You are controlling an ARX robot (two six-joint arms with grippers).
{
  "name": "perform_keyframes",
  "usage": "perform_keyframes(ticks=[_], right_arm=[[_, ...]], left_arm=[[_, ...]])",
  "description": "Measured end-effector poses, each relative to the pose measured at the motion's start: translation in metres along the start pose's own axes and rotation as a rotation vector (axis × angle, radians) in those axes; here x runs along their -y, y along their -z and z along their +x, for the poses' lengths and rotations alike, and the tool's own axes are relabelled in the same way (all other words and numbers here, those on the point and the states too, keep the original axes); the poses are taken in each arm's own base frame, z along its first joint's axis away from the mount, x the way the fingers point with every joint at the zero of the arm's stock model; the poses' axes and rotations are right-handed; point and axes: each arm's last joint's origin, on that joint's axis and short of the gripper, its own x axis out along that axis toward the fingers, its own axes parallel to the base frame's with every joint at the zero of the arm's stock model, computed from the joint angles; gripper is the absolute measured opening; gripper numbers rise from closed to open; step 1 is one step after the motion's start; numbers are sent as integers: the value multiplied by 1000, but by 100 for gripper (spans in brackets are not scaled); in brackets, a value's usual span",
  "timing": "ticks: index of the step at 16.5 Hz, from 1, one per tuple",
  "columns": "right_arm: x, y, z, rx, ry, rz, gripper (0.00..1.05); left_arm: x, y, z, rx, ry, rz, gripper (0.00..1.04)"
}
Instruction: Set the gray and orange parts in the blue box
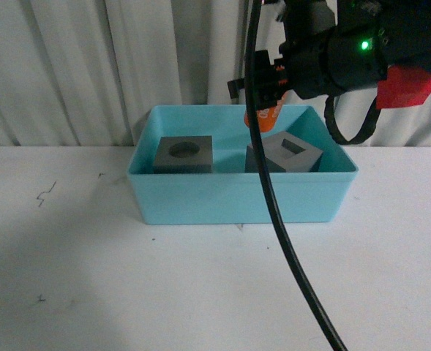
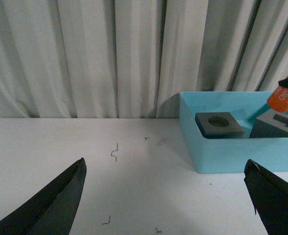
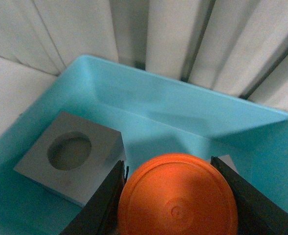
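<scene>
Both gray cubes (image 1: 184, 153) in blue box (image 1: 230, 197). My right gripper (image 3: 175, 196) pinches orange cylinder (image 3: 178, 196) over box's back edge — last step; next, lower, release. Left gripper (image 2: 168, 200) spread.

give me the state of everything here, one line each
blue box: on the table, open-topped, holding both gray cubes
gray cube with round recess: flat in the box, recess up
gray cube with rectangular recess: in the box, turned at an angle
orange cylinder: held above the box, not yet released
right gripper: shut on the orange cylinder
left gripper: open, empty, over the table
</scene>
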Motion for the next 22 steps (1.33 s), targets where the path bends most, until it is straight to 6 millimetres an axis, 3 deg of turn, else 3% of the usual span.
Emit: perform_keyframes(ticks=[3,6,11,19,22], right_arm=[[-6,19,22,-64,-6,23,48],[-15,15,30,-54,-20,23,48],[-25,41,51,-123,-17,53,48],[-37,53,59,-150,-10,58,48],[-36,51,60,-126,-4,69,72]], left_arm=[[0,0,0,0,0,0,98],[0,0,0,0,0,0,98],[0,0,0,0,0,0,98],[0,0,0,0,0,0,98],[0,0,0,0,0,0,98]])
